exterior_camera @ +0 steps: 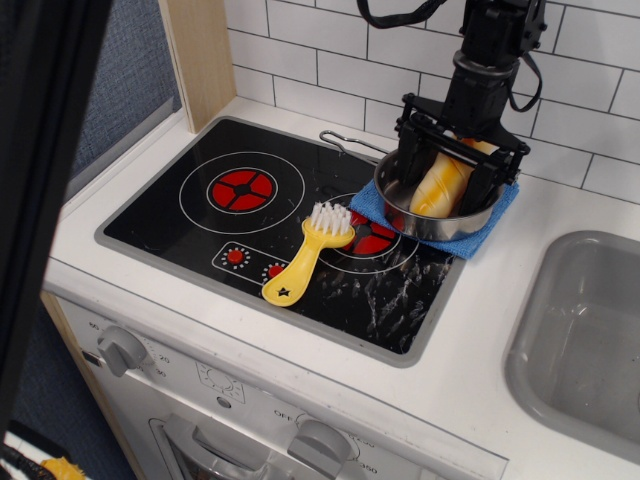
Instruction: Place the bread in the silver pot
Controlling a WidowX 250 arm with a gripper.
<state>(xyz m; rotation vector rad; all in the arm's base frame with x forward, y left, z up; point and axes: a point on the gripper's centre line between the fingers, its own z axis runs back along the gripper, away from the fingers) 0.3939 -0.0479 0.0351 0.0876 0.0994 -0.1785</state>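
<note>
The gripper (447, 170) hangs over the silver pot (425, 208), its jaws closed around the bread (440, 184), which leans steeply with its lower end down inside the pot and its upper end toward 1 o'clock, resting near the far rim. The pot sits on a blue cloth (478, 225) at the 3 o'clock edge of the stovetop (200, 215), its wire handle (345, 143) pointing to 10 o'clock. A yellow-handled brush (305, 255) lies at the pot's 8 o'clock, well apart from it; the grey sink (585, 330) is off at 4 o'clock.

The step in hand looks like the release. To do it well, the loaf's low end should be touching the pot floor before the jaws part, so it settles and does not tip over the rim. Opening should be gentle and wide enough to clear both sides of the loaf, and the lift afterwards straight up, since dragging sideways could catch the rim and shift the pot on its cloth.
</note>
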